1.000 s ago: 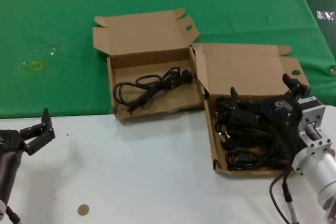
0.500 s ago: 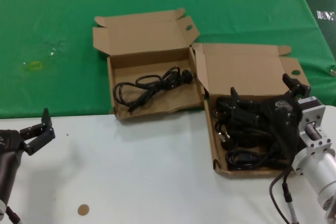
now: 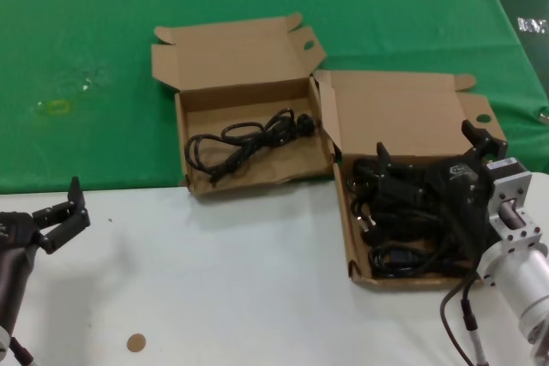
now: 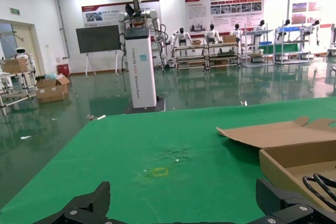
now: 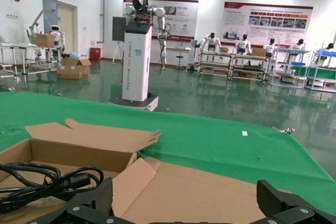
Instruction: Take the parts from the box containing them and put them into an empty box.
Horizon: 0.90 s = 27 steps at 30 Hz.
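The box containing the parts (image 3: 347, 237) lies at the right, its tray packed with black coiled cords (image 3: 403, 216). My right gripper (image 3: 429, 150) hovers over the back of that tray, open, with nothing between its fingers; its wrist view shows the gripper (image 5: 184, 190) above the brown lid (image 5: 210, 192). The other box (image 3: 190, 160), with a low wavy front edge, sits to the left and holds one black cord (image 3: 244, 139), also seen as the cord (image 5: 47, 179) and the cord (image 4: 321, 182). My left gripper (image 3: 67, 219) rests open at the near left, away from both boxes.
Both boxes sit partly on a green cloth (image 3: 86, 57) whose front edge meets the white table (image 3: 223, 280). A small brown disc (image 3: 135, 343) lies on the white surface near the front. A yellowish mark (image 3: 56, 107) shows on the cloth at the left.
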### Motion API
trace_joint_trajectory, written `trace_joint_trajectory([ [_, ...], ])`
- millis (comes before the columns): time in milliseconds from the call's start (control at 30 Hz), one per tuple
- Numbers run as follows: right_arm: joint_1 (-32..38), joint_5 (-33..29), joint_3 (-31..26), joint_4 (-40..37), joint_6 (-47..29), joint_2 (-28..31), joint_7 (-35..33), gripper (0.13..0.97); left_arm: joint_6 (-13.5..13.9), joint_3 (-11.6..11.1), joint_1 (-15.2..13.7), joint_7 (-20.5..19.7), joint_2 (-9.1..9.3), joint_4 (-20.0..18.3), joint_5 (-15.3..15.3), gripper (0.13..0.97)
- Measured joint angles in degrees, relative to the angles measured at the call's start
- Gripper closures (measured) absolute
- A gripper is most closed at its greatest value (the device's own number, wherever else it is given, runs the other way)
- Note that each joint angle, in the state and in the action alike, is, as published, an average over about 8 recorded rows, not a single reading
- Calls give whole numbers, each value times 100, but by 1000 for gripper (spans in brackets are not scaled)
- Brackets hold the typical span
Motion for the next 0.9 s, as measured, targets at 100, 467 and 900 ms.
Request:
trace_joint_trajectory([
  [100, 0, 0, 0, 0, 0, 0, 0, 129, 0, 0, 0, 0, 0, 0, 0, 132],
  [467, 0, 0, 0, 0, 0, 0, 0, 129, 0, 0, 0, 0, 0, 0, 0, 132],
  [900, 0, 0, 0, 0, 0, 0, 0, 129, 0, 0, 0, 0, 0, 0, 0, 132],
])
